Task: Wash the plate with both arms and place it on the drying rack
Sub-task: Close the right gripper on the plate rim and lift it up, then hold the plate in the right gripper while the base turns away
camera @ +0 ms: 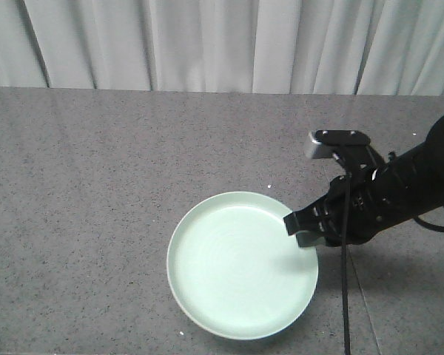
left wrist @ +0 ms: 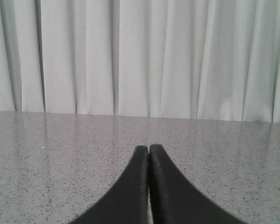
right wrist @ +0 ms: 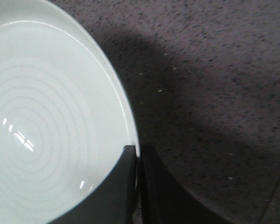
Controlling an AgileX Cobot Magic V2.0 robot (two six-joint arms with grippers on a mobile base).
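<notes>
**Desk:** Where does the job stand on the speckled grey stone bench point(camera: 81, 192)?

**Photographer:** At the pick-up, by my reading. No sink or drying rack shows in any view, so the lift is under way, and washing and racking lie ahead.

**Desk:** From the left, then?

**Photographer:** The black left hand point(left wrist: 148, 156) hangs low over the bench, facing a pleated white curtain point(left wrist: 130, 56). Its two fingers are pressed tip to tip, with nothing between them and nothing touched. The front view does not show it.

**Desk:** And the dish?

**Photographer:** The round, smooth, pale mint-green plate point(camera: 242, 265) with a low raised rim is held up off the stone near the bench's front edge, right of centre.

**Desk:** The right side?

**Photographer:** The black right hand point(camera: 300, 231) reaches in from the right and pinches the plate's right rim. In the wrist view one finger point(right wrist: 116, 196) sits inside the rim and the other outside, the gap only as wide as the rim.

**Desk:** Next move?

**Photographer:** Carrying on the lift, kept level, I judge. An edge pinch lets a slick plate tilt, so the left hand should come across to steady it.
</notes>
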